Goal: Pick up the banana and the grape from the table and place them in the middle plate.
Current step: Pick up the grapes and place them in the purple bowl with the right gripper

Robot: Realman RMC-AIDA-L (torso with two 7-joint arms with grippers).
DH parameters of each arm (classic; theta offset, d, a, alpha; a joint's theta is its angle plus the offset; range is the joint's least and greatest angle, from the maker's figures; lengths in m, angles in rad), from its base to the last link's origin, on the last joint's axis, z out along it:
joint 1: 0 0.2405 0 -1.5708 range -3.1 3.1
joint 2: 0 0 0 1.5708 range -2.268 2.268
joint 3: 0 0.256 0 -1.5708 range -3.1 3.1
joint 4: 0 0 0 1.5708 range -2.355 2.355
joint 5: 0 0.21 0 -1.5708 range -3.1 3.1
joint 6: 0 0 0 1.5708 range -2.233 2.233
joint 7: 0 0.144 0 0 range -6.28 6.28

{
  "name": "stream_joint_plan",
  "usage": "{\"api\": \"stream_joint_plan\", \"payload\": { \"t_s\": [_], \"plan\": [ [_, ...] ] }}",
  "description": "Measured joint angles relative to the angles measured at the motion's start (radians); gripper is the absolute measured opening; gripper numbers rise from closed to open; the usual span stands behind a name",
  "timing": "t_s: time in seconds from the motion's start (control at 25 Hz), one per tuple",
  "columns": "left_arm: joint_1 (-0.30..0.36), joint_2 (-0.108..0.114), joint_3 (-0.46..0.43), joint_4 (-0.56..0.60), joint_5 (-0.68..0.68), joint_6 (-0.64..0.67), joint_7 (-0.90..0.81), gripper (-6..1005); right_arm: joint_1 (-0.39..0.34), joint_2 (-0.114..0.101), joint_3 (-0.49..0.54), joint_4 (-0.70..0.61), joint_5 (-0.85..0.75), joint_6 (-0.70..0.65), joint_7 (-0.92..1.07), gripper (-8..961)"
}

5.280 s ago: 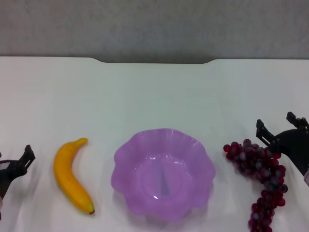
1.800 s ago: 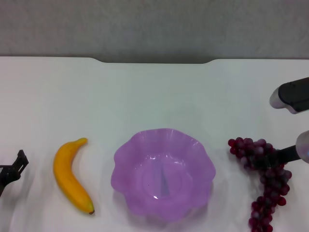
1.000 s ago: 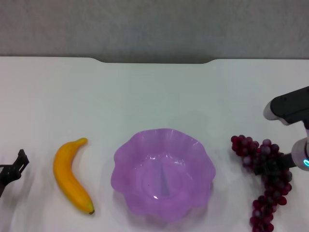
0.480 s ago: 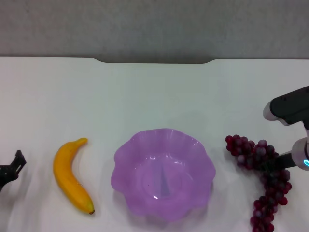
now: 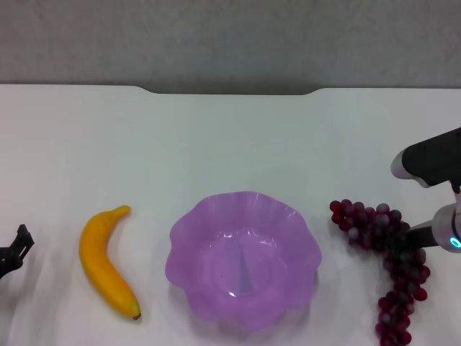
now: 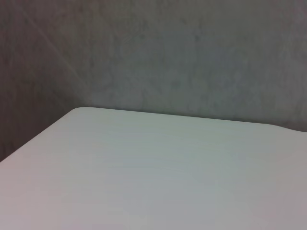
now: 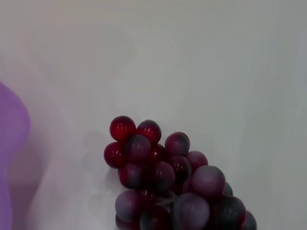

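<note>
The grape [image 5: 380,249] lies on the white table [image 5: 230,144] just right of the middle plate [image 5: 189,223], a purple dish with a wavy rim. My right gripper [image 5: 400,241] reaches in from the right edge, still closing on the bunch's upper part, with the tail trailing toward me. In the right wrist view the grape [image 7: 168,182] fills the lower middle, and the plate's rim [image 7: 9,143] shows at one edge. The banana [image 5: 108,263] rests left of the plate, dark tip toward me. My left gripper [image 5: 13,251] sits at the far left edge, apart from the banana.
The table's far edge has a notch [image 5: 230,91] with a grey wall behind it. The left wrist view holds only a rounded table corner [image 6: 81,111] and that wall.
The right gripper came down on the grape, is closing on it, and has dragged the bunch's top left toward the plate. The left gripper has slid farther out at the left edge.
</note>
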Motion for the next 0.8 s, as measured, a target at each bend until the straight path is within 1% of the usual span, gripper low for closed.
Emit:
{"api": "stream_joint_plan", "payload": {
  "t_s": [0.2,0.6,0.68,0.8],
  "plan": [
    [0.0,0.0,0.0,0.0,0.0,-0.001,0.0,878,-0.019,0.001,-0.025,0.018,0.002,-0.04,0.0,345],
    [0.005,0.0,0.001,-0.001,0.0,-0.001,0.001,878,-0.169,-0.002,-0.043,0.181,-0.003,-0.186,-0.001,316],
    [0.006,0.0,0.002,-0.001,0.0,-0.001,0.001,878,-0.201,-0.002,-0.044,0.204,-0.003,-0.229,-0.009,273],
    [0.006,0.0,0.002,-0.001,0.0,-0.001,0.001,878,-0.226,-0.001,-0.049,0.223,-0.004,-0.269,-0.015,208]
  ]
}}
